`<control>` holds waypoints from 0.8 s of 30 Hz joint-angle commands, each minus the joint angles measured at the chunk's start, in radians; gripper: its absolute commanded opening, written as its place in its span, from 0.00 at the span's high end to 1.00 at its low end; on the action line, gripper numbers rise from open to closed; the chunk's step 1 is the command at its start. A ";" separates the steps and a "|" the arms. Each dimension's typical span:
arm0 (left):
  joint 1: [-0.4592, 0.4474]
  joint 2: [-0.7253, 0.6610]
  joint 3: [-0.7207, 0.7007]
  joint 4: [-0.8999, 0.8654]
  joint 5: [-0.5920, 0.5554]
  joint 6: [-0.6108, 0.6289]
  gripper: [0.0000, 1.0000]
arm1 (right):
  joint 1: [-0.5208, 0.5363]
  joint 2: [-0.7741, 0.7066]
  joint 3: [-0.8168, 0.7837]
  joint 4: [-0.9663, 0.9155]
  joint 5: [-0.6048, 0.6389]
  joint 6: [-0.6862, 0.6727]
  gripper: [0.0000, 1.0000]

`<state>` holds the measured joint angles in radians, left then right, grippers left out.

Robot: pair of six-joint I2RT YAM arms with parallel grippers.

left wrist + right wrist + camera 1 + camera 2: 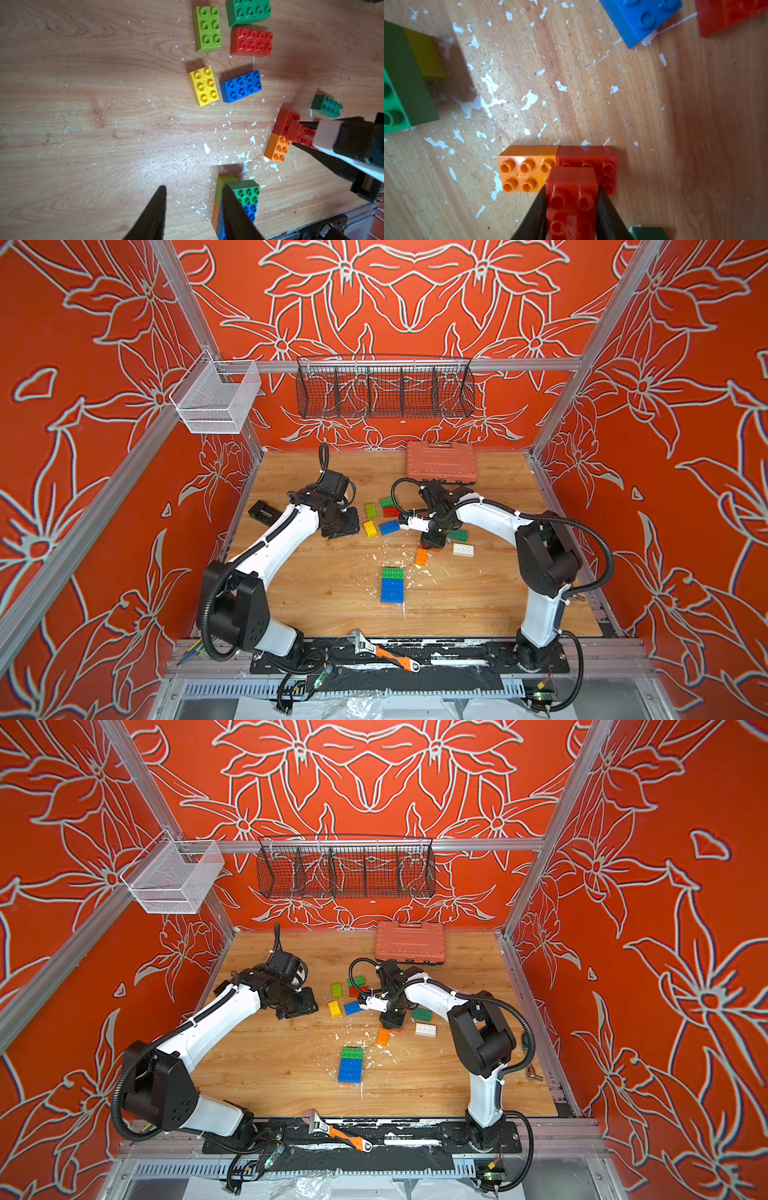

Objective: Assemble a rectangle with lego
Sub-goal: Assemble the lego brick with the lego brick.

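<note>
The red brick (572,199) is clenched in the right gripper (571,189), over the seam between an orange brick (525,168) and a second red (609,164) lying flush. I cannot tell whether it is seated. In a top view the pair lies at one o'clock from the green-and-blue stack (392,585), with loose bricks (380,514) at twelve. The left gripper (194,187), at ten o'clock, is released and empty. This looks like bridging; next, square the studs, press straight down, let go.
</note>
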<state>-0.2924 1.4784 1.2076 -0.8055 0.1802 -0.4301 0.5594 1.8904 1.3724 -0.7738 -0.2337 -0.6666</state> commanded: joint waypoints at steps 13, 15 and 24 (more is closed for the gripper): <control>0.009 0.014 -0.019 -0.003 0.019 0.016 0.57 | 0.004 0.006 -0.004 0.001 -0.044 -0.019 1.00; 0.009 0.014 -0.017 -0.002 0.018 0.016 0.57 | 0.004 0.011 -0.001 -0.004 -0.047 -0.020 1.00; 0.009 0.020 -0.017 -0.004 0.022 0.021 0.57 | 0.004 0.030 -0.001 0.001 -0.057 -0.016 1.00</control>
<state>-0.2886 1.4899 1.1965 -0.8021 0.1932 -0.4194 0.5602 1.9030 1.3724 -0.7658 -0.2646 -0.6689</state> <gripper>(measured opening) 0.426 0.345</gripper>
